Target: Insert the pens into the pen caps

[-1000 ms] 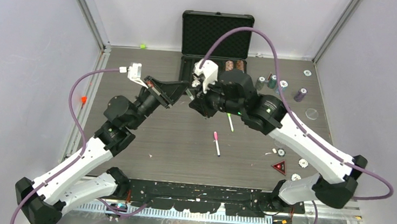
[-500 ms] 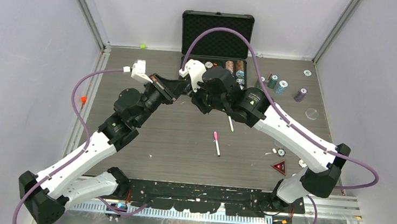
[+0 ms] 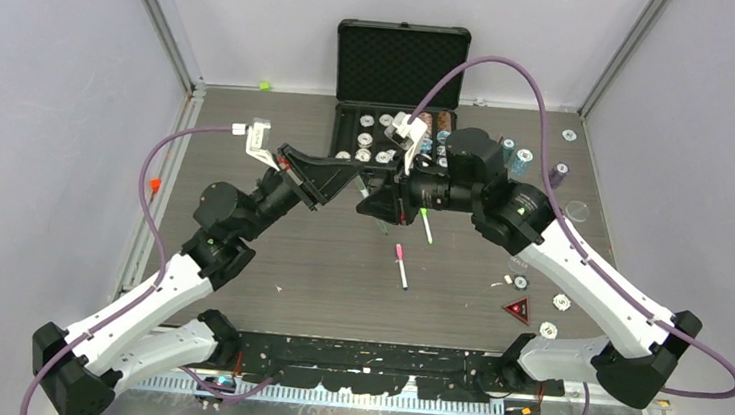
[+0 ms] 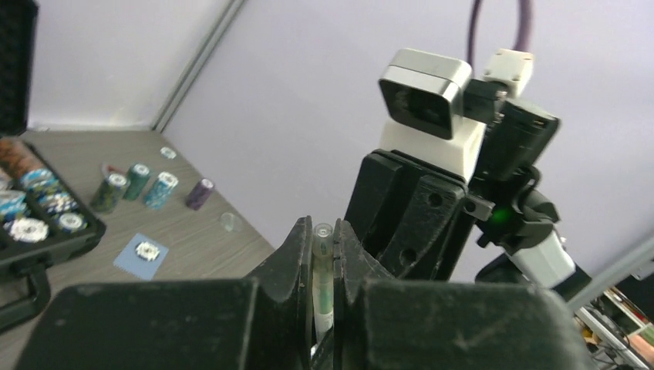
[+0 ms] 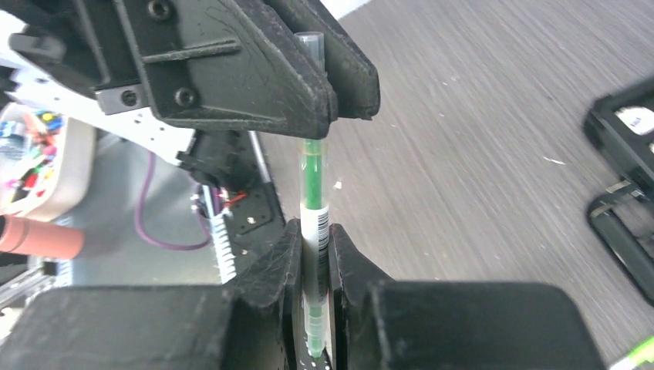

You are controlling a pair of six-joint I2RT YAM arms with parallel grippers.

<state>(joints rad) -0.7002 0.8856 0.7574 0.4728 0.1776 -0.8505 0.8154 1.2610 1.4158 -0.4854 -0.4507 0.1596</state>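
Note:
One pen [image 5: 312,220], white-barrelled with a green front, spans both grippers above the table's middle. My right gripper [image 5: 315,231] is shut on its barrel. My left gripper [image 4: 324,231] is shut on the translucent pen cap [image 4: 322,266] that covers the green end; its clear tip pokes out past the fingers [image 5: 308,40]. Seen from above, the left gripper [image 3: 361,181] and right gripper [image 3: 370,204] meet tip to tip. Two more pens lie on the table: one with a pink cap [image 3: 401,266], one with a green end [image 3: 426,226].
An open black case [image 3: 342,125] with poker chips stands at the back. Chip stacks [image 3: 521,161] sit at the back right. A red triangular token [image 3: 517,308] and loose chips [image 3: 560,303] lie front right. A small neon green piece [image 3: 265,85] rests at the back edge.
The right wrist has swung to the right and turned, and the left gripper has shifted slightly right. Both grippers stay joined on the pen.

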